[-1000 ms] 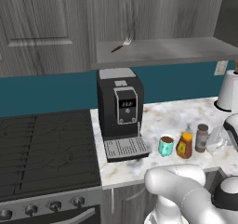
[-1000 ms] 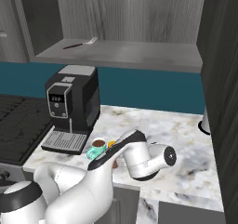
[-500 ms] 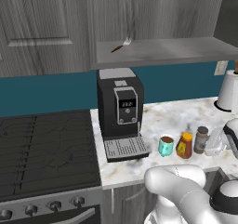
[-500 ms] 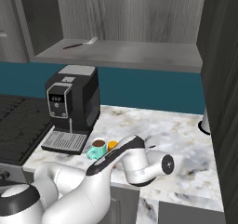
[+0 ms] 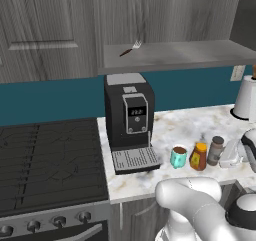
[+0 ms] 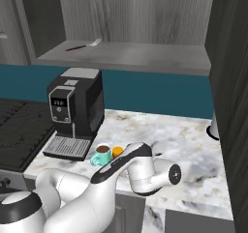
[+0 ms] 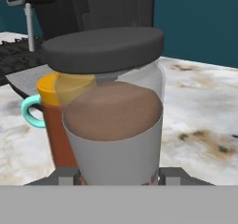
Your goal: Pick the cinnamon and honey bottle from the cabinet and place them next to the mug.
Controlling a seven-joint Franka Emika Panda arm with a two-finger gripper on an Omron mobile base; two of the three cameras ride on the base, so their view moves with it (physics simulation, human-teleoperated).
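Item: cinnamon (image 5: pixel 216 150). Slim shaker, grey cap, held upright just above the marble surface (image 5: pixel 185 127), last in a row of three. From my left base view the row reads mug (image 5: pixel 178 157), honey bottle (image 5: pixel 198 156), cinnamon, each just beside the next and none leaning.

Item: gripper (image 7: pixel 118 175). I see its two dark tips low on either side of the shaker's base in the hand view, closed on the cinnamon. The jar stands directly ahead of the hand, close up, its long axis vertical and square to the line between the tips. Grey cap toward the top, brown contents through the clear wall.

Item: honey bottle, hand view (image 7: pixel 59 118). Directly behind and slightly to one side of the shaker, yellow cap level with the jar's shoulder. The teal handle of the mug shows beyond it.

Item: cabinet (image 5: pixel 60 30). Open shelf niche above the coffee machine (image 5: pixel 128 120); a fork (image 5: pixel 131 48) lies on it.

Status, my judgement: only the honey bottle stands by the mug. What remains is to lower the cinnamon to the marble, release and draw the hand straight back, away from the row, so the tips do not drag the shaker into the honey bottle.
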